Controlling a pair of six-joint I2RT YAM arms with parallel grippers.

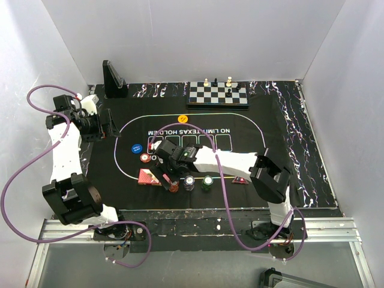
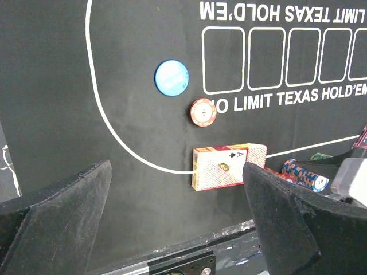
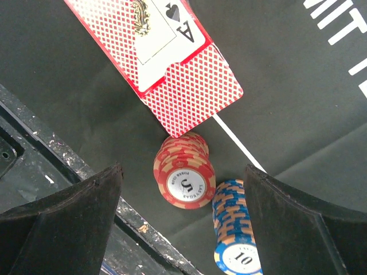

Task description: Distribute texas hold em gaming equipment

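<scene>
The red-backed card box (image 1: 148, 177) (image 2: 228, 166) (image 3: 166, 51) lies at the mat's near left. Beside it stand a red chip stack (image 1: 174, 186) (image 3: 184, 177), a blue stack (image 1: 189, 182) (image 3: 235, 229) (image 2: 304, 175) and a green stack (image 1: 207, 182). My right gripper (image 1: 168, 177) (image 3: 183, 223) hovers open over the red stack, touching nothing. Single chips lie flat: blue (image 1: 137, 147) (image 2: 171, 77), red (image 1: 146, 158) (image 2: 203, 112), orange (image 1: 183, 119). The dark red triangular marker (image 1: 240, 179) sits right of the green stack. At the mat's left edge my left gripper (image 1: 103, 125) (image 2: 178, 217) is open and holds nothing.
A chessboard (image 1: 219, 94) with a few pieces sits at the back of the table. A black stand (image 1: 113, 81) rises at the back left. The printed mat (image 1: 252, 138) covers the middle. White walls close in three sides; a metal rail (image 1: 198, 231) runs along the near edge.
</scene>
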